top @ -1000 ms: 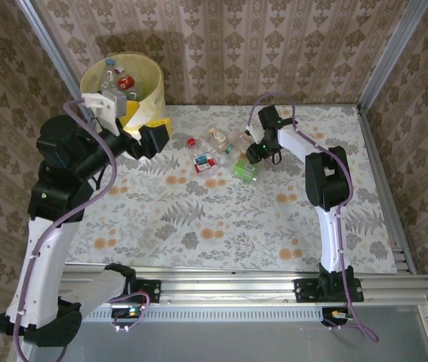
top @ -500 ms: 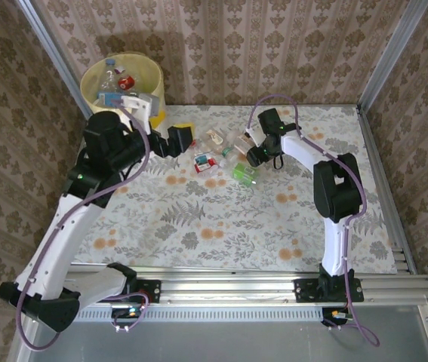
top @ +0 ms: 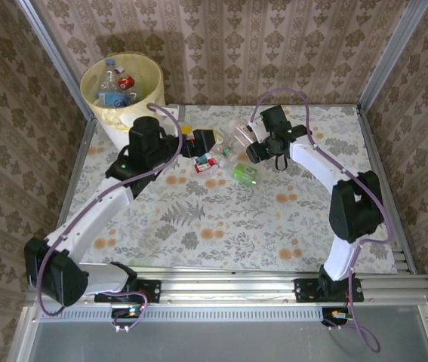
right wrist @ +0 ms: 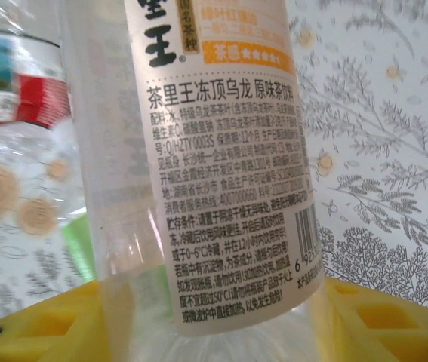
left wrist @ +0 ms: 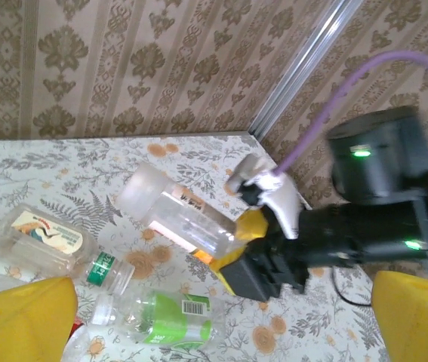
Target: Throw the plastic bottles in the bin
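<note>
My right gripper (top: 250, 143) is shut on a clear plastic bottle (right wrist: 225, 173) with a white printed label, held between the yellow fingers (right wrist: 380, 317). In the left wrist view that bottle (left wrist: 180, 219) hangs tilted above the table in the right gripper (left wrist: 247, 249). My left gripper (top: 201, 142) stands open and empty just left of the bottle cluster, its yellow fingertips (left wrist: 21, 317) spread wide. On the cloth lie a green-labelled bottle (left wrist: 157, 317), a crushed clear one (left wrist: 36, 237) and a red-labelled one (top: 204, 162). The bin (top: 150, 94) stands at the far left corner with bottles inside.
The floral cloth (top: 221, 219) covers the table between patterned walls. A metal frame post (left wrist: 304, 64) runs up the far right corner. The two grippers are close together over the bottles at the back middle.
My left arm has swung from over the bin rightward and down to the bottle cluster, still open. The right gripper has kept its hold on the clear bottle, lifting it off the table.
</note>
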`<state>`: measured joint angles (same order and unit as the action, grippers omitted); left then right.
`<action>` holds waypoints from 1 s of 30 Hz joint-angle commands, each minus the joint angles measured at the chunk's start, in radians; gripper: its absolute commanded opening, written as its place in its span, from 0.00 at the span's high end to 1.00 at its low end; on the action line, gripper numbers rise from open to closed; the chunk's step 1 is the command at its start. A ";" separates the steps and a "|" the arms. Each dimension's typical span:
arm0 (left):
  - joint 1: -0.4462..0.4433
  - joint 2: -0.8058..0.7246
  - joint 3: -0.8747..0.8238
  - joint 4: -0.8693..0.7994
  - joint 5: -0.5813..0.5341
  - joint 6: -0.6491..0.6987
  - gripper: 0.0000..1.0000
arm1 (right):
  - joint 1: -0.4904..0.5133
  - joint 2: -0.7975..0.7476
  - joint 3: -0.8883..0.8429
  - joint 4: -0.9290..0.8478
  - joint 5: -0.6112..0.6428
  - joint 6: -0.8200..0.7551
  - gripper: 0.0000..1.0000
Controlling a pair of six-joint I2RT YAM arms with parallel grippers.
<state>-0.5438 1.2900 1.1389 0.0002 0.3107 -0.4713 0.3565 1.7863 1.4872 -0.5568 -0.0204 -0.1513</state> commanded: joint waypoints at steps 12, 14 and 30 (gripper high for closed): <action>-0.010 0.213 0.035 0.298 0.136 -0.294 0.02 | 0.119 -0.263 -0.090 0.095 -0.071 0.153 0.71; -0.010 0.231 0.031 0.325 0.135 -0.319 0.02 | 0.133 -0.288 -0.108 0.109 -0.083 0.164 0.71; -0.016 0.262 0.018 0.368 0.141 -0.354 0.26 | 0.206 -0.360 -0.167 0.150 -0.182 0.187 0.69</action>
<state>-0.5556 1.5608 1.1458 0.3405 0.4419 -0.8204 0.5606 1.4693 1.3312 -0.4503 -0.1696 0.0174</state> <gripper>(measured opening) 0.750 0.564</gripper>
